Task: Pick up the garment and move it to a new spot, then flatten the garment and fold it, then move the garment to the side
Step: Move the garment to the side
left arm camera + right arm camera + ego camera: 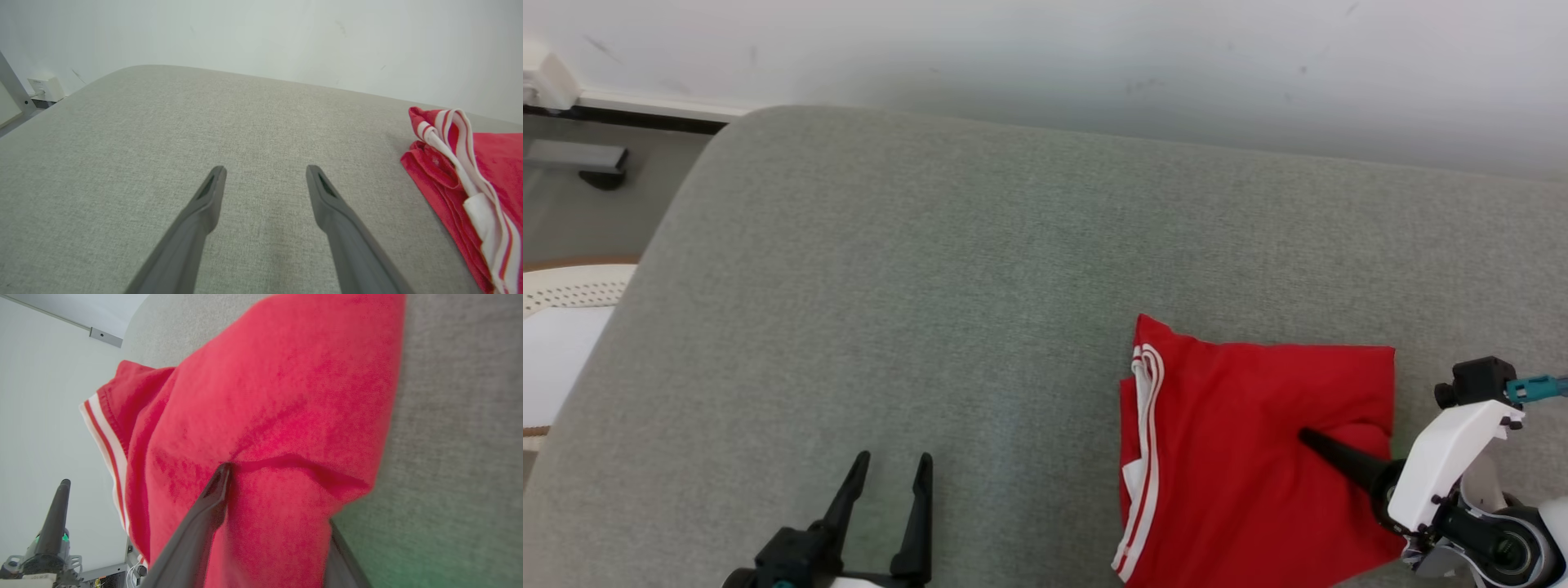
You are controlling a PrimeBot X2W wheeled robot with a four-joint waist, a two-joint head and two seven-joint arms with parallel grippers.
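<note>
No writing, label, brand mark or number could be read in any view. The garment (1258, 457) bore white stripes (1147, 425) along one edge, without legible lettering.

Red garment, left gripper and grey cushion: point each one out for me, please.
red garment (1241, 490), head view, the plain red top layer.
left gripper (893, 459), head view, midway between its two fingertips.
grey cushion (931, 286), head view, bare fabric left of the garment.

right pincer (1308, 438): one finger hidden under garment (1241, 474) | garment: near edge cropped
</note>
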